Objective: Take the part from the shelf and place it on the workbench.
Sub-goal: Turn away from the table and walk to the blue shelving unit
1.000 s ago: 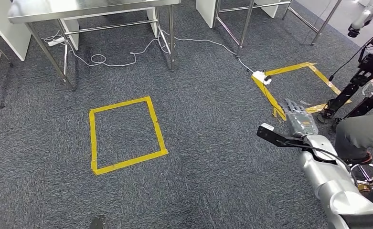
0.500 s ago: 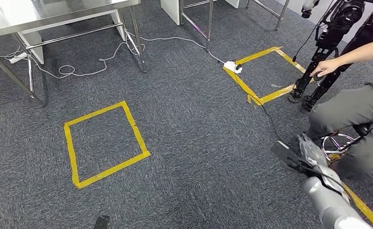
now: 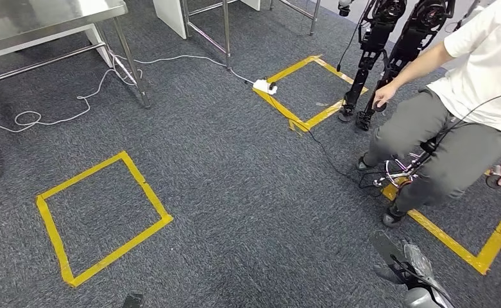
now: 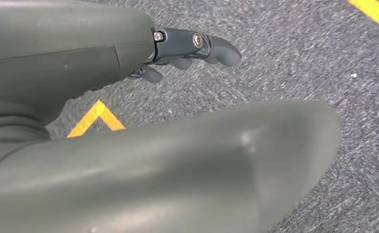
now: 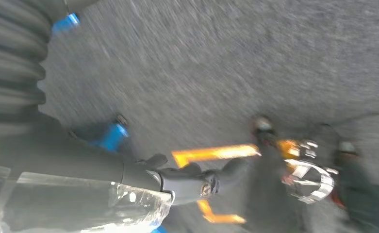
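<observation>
Looking down from the head, a grey carpet floor [image 3: 247, 192] spreads out, with a yellow tape square [image 3: 146, 187] stuck on it. One corner of a shiny steel table [image 3: 42, 16] pokes in at the far left, and most of it is cut off. A thin white cable [image 3: 170, 59] runs under it to a small white plug box [image 3: 265, 85]. A sitting person in a white shirt and grey trousers [image 3: 466, 128] is on the right, partly cut off by the edge.

The robot's right hand [image 3: 409, 262] peeks in low at the right, with the whole hand and its wrist showing. The right wrist picture is very blurry. Its dark fingers [image 5: 192, 182] reach out over the floor, and a clear shiny thing [image 5: 85, 204] lies along the hand. This may be the part, but it is too blurry to be sure. I cannot tell if the hand grips it.

The left hand [image 4: 105, 53] hangs over the carpet. Its fingers [image 4: 216, 46] are stretched out, away from the big blurry thumb [image 4: 202, 165], with nothing in them.
</observation>
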Controlling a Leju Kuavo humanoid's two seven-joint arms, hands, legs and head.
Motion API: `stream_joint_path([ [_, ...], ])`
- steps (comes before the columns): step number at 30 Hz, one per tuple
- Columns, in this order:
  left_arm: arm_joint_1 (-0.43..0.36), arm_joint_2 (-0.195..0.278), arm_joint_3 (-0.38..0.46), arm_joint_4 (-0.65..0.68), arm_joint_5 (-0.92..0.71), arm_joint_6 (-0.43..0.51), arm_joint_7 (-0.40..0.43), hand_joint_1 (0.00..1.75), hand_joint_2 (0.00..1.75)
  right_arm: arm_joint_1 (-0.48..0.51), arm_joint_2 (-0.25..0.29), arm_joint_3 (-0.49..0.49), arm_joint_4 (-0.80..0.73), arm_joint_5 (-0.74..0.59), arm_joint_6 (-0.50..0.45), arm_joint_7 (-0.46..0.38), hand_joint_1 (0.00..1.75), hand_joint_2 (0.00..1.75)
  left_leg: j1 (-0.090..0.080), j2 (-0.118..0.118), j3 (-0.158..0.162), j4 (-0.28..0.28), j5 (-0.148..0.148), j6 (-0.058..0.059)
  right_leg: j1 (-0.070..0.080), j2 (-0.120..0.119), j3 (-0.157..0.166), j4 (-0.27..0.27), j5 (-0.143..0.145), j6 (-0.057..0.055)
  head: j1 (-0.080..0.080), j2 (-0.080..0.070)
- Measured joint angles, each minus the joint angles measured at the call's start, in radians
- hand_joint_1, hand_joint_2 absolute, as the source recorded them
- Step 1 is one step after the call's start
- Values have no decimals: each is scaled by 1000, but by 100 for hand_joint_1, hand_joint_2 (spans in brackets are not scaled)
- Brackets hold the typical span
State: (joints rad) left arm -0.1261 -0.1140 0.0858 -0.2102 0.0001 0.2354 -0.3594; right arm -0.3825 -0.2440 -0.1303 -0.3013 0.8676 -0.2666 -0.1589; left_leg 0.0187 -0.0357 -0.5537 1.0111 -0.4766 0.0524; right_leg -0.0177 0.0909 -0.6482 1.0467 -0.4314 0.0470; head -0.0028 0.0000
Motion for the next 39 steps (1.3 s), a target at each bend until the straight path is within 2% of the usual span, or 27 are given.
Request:
stream_joint_path([
  [2,6,-1,2,0,-1,4,-1,0,0,35,11,-36,7,-40,24,-7,0,175,-1,24,-1,-4,4,6,0,-58,-54,115,-56,-5,5,0],
  [4,16,-1,3,0,-2,4,-4,0,0,82,30,-74,17,-73,38,-19,0,175,-3,50,-4,-4,3,6,-4,-74,-101,225,-99,-1,7,0],
  [5,20,0,3,0,-2,3,-6,0,0,108,41,-91,21,-85,40,-24,0,175,-4,62,-5,-3,3,6,-7,-78,-100,234,-101,6,7,0],
  [6,24,0,3,0,-2,3,-8,0,0,131,52,-107,26,-96,43,-27,0,175,-3,75,-5,-3,2,4,-10,-84,-77,201,-89,15,7,0],
  [8,28,1,4,0,-2,2,-11,0,0,162,74,-135,31,-117,57,-30,0,175,-4,101,-2,-3,-2,-3,-14,-126,9,61,-50,28,8,0],
  [10,29,4,6,1,-5,3,-12,0,0,176,96,-160,35,-136,78,-34,0,175,-10,127,3,-2,-10,-17,-5,-164,66,-32,-27,23,7,0],
  [11,28,5,8,1,-8,3,-12,0,0,184,108,-172,37,-146,88,-35,0,175,-12,140,8,-2,-14,-24,1,-167,72,-44,-24,14,6,0],
  [12,27,6,10,1,-12,4,-12,0,0,194,118,-184,39,-156,100,-36,0,175,-11,151,13,-3,-17,-30,5,-155,70,-44,-22,7,4,0],
  [13,24,6,11,1,-17,4,-8,0,0,205,129,-197,42,-170,113,-37,0,175,-8,154,17,-1,-21,-37,-1,-141,70,-45,-20,-2,4,0],
  [15,21,6,12,1,-31,5,6,0,0,225,150,-226,48,-208,143,-41,0,175,0,118,8,32,-51,-47,-10,-119,71,-48,-15,-19,0,0],
  [16,21,6,13,1,-38,6,18,0,0,230,163,-243,50,-228,160,-44,0,175,2,86,-11,77,-83,-50,-15,-108,71,-49,-12,-28,-2,0],
  [17,21,6,13,1,-45,5,30,0,0,233,176,-261,52,-245,175,-47,0,175,2,59,-38,141,-121,-50,-11,-97,69,-49,-11,-35,-4,0],
  [19,21,6,13,1,-56,0,52,0,0,241,198,-294,58,-269,201,-50,0,175,2,37,-93,262,-174,-51,-7,-71,66,-49,-9,-43,-5,0],
  [20,21,6,13,2,-61,-3,62,0,0,246,208,-307,61,-276,210,-46,0,175,3,35,-104,283,-173,-51,-5,-56,65,-48,-8,-44,-5,0],
  [21,20,6,12,2,-65,-7,72,0,0,251,218,-319,64,-281,216,-41,0,175,4,33,-95,265,-151,-51,-5,-42,65,-46,-8,-44,-5,0],
  [22,19,5,12,2,-69,-11,81,0,0,255,227,-328,67,-283,220,-35,0,175,7,27,-70,213,-117,-50,-5,-27,65,-44,-7,-44,-6,0],
  [24,18,6,12,2,-74,-19,92,0,0,260,243,-344,71,-287,225,-24,0,175,14,-20,-11,87,-59,-49,-3,0,59,-34,-8,-41,-6,0],
  [26,14,6,11,2,-79,-23,99,0,0,264,255,-356,74,-289,230,-19,0,175,15,-55,12,31,-45,-46,1,22,46,-27,-6,-29,-7,0],
  [28,9,5,10,2,-86,-24,105,0,0,272,263,-367,76,-291,232,-18,0,175,8,-37,12,24,-40,-34,3,43,35,-30,2,-9,-7,0],
  [29,6,5,9,2,-90,-24,107,0,0,278,266,-372,78,-293,232,-17,0,175,6,-24,14,19,-34,-24,3,36,29,-26,2,-3,-7,0],
  [30,4,5,8,2,-93,-24,110,0,0,282,269,-376,80,-295,232,-17,0,175,5,-10,15,14,-28,-15,4,16,15,-6,-7,-1,-6,0],
  [32,2,5,4,2,-100,-25,116,0,0,284,274,-385,82,-299,232,-17,0,175,2,20,15,8,-23,-3,4,-46,-35,93,-56,-8,0,0],
  [34,3,5,0,3,-106,-27,122,0,0,286,277,-391,83,-301,233,-17,0,175,-3,53,13,8,-24,0,2,-72,-92,217,-106,-10,4,0],
  [35,3,5,-2,3,-109,-29,125,0,0,289,278,-393,84,-302,233,-16,0,175,-4,68,13,8,-24,0,0,-76,-101,246,-115,-5,4,0],
  [36,2,6,-4,3,-112,-30,128,0,0,292,279,-396,85,-302,233,-14,0,175,-5,81,13,8,-25,0,-3,-79,-90,236,-109,2,4,0],
  [37,1,6,-6,3,-114,-32,130,0,0,296,280,-399,86,-302,233,-13,0,175,-5,92,13,8,-26,-2,-5,-87,-56,186,-92,10,4,0],
  [39,-1,6,-8,3,-115,-34,133,0,0,298,281,-403,88,-302,233,-11,0,175,-8,114,18,9,-30,-9,-6,-134,31,45,-54,18,4,0],
])
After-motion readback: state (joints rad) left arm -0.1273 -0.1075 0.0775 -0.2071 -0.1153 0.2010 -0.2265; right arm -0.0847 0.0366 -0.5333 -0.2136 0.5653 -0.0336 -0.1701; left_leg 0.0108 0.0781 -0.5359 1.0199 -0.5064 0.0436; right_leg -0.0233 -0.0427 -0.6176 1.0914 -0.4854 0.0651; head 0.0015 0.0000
